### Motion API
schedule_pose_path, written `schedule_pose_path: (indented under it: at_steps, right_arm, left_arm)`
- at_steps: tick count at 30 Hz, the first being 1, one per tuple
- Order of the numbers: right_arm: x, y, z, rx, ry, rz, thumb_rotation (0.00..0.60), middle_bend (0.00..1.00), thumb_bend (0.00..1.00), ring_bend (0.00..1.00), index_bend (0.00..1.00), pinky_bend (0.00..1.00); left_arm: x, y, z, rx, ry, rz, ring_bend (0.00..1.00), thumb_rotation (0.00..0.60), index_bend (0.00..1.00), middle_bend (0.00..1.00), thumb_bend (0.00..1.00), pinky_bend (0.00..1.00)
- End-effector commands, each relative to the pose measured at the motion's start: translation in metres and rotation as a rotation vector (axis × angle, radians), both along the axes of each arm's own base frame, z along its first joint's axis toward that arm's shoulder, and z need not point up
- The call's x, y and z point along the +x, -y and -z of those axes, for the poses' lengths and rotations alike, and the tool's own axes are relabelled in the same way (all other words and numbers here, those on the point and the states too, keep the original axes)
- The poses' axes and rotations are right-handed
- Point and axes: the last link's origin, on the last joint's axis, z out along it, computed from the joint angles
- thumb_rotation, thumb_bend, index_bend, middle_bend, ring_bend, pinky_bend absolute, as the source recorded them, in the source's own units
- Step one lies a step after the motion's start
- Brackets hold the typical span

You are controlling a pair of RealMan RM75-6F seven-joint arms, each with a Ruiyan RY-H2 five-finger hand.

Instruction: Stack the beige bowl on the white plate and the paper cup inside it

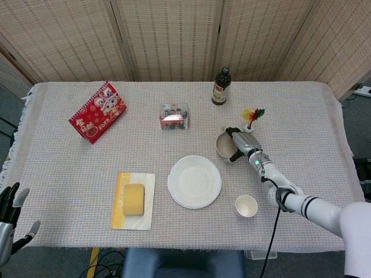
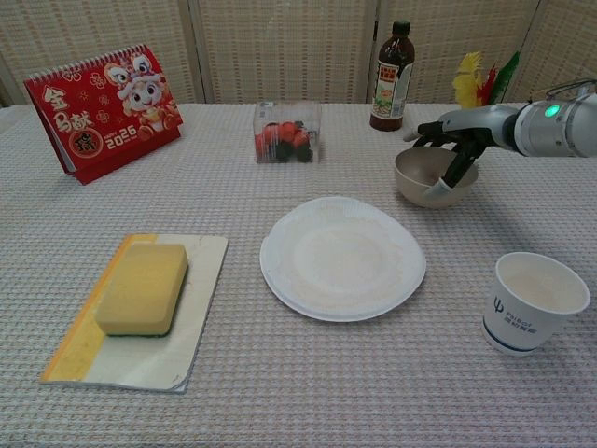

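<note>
So my right hand (image 2: 454, 142) pinches the beige bowl (image 2: 424, 177) rim; white plate (image 2: 341, 256) bare, paper cup (image 2: 534, 301) untouched, nothing stacked yet

Even, bright overhead light fills both views; shadows are soft and short. The clear box (image 1: 174, 116) shows glare on top. Both views are sharp, without visible blur.
</note>
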Motion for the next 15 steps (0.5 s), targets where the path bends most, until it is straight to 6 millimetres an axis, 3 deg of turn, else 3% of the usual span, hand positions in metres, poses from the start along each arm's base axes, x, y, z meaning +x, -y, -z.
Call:
schedule_pose_path:
  at_steps: [1, 7, 15]
  right_arm:
    - [0.001, -0.002, -0.002, -0.018, 0.003, -0.014, 0.600, 0.15, 0.28, 0.24, 0.04, 0.43]
    - [0.008, -0.005, -0.019, -0.069, 0.039, -0.039, 0.600, 0.16, 0.29, 0.24, 0.04, 0.44]
    - [0.029, -0.028, -0.040, -0.063, 0.091, -0.107, 0.600, 0.16, 0.26, 0.24, 0.04, 0.44]
  left_arm:
    - [0.000, 0.000, 0.001, -0.002, -0.001, 0.003, 0.00, 0.600, 0.00, 0.00, 0.31, 0.26]
    - [0.001, -0.002, 0.004, -0.010, -0.008, 0.003, 0.00, 0.600, 0.00, 0.00, 0.31, 0.26]
    - [0.002, -0.005, 0.008, -0.017, -0.019, 0.004, 0.00, 0.600, 0.00, 0.00, 0.31, 0.26]
